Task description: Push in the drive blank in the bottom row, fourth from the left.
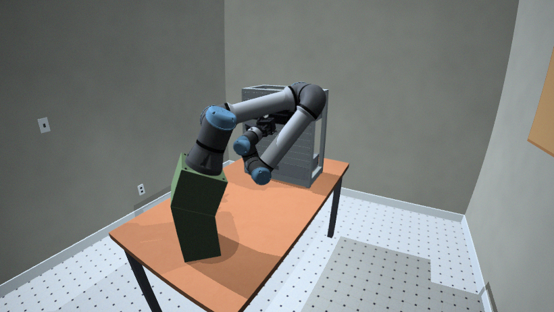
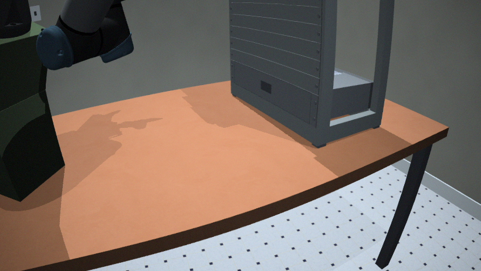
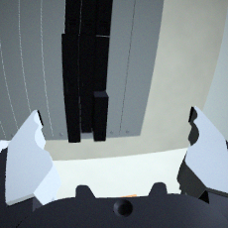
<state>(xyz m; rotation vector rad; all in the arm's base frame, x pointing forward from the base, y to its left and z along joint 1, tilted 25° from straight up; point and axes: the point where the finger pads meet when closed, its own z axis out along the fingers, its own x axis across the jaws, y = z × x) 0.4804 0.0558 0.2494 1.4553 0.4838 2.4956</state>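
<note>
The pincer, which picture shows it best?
The wrist view: both pale fingers of the pincer stand wide apart with nothing between them, facing the grey rack. The top view shows only a small dark lump. The exterior view misses it entirely.

Top cam sits high in the room corner, looking down across the whole table (image 1: 271, 217) toward the rack (image 1: 323, 127). Exterior cam is low and close at the table (image 2: 208, 175) edge, catching the rack's (image 2: 322, 84) lower half. Wrist cam looks out between the fingers, close to the rack (image 3: 35, 69) face.
</note>
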